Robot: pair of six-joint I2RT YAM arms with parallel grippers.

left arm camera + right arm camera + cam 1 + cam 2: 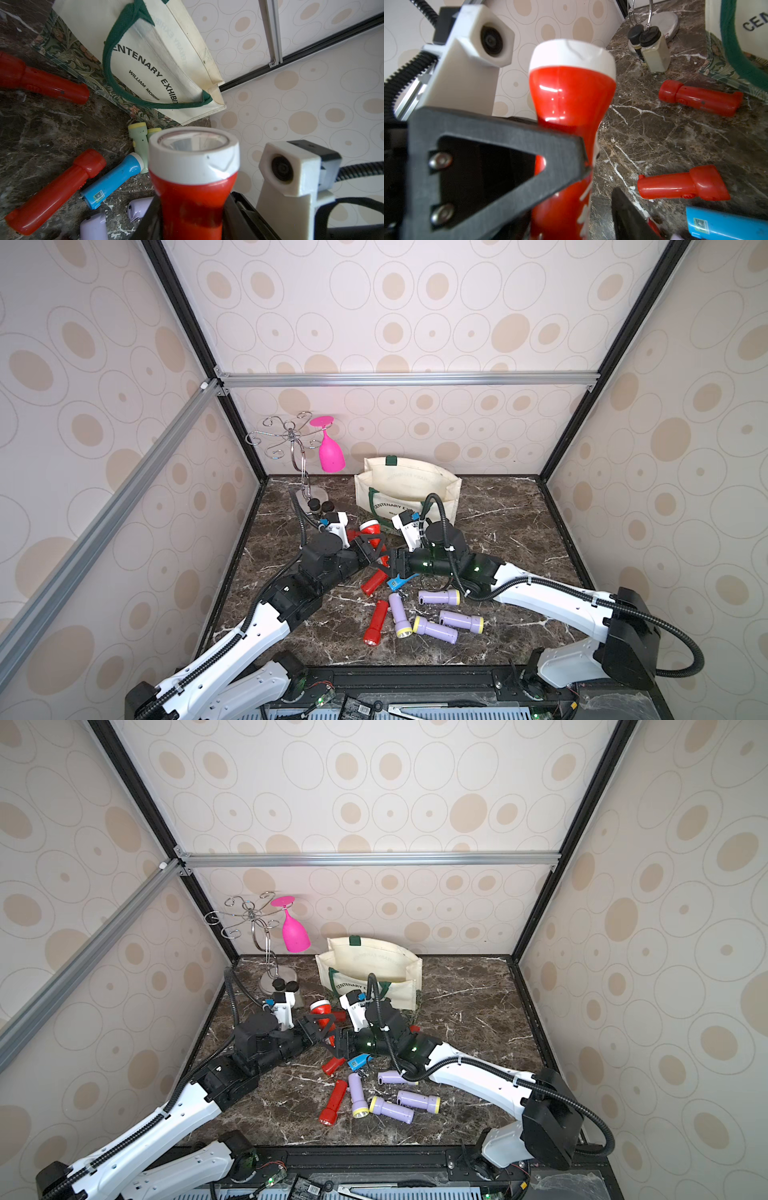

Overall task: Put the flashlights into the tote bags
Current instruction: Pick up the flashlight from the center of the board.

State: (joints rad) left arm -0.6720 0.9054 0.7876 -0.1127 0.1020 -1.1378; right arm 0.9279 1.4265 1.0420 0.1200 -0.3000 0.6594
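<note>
The dark marble surface point(519, 531) has the cream tote bag point(409, 485) standing at its back, near the wall. Its mouth is open at the top. I cannot see any flashlight inside it from here.

Both arms meet in front of the bag. The left claw point(371, 544) is squeezed tight on the big red flashlight point(193, 166) and holds it up off the surface. The white head points away from the claw. The right claw point(388, 563) is just beside it, and its jaws seem to sit around the lower end of the same flashlight. I cannot tell if it grips or is only close.

It looks like one claw is handing the flashlight to the other. That is the risky bit. If the left claw lets go before the right claw holds tight, the flashlight could drop. Its plastic looks smooth and its head is wide, so it could tip or slip. The claws are so close that they might bump.

A drop would land on the loose ones lying on the surface. These are the red flashlights point(376, 622), the lilac flashlights point(438, 596) and the blue flashlight point(112, 180). They are round and could roll away. The bag is soft, so a knock on its rim could fold it or push it over. The two little jars point(652, 52) could get knocked too.
</note>
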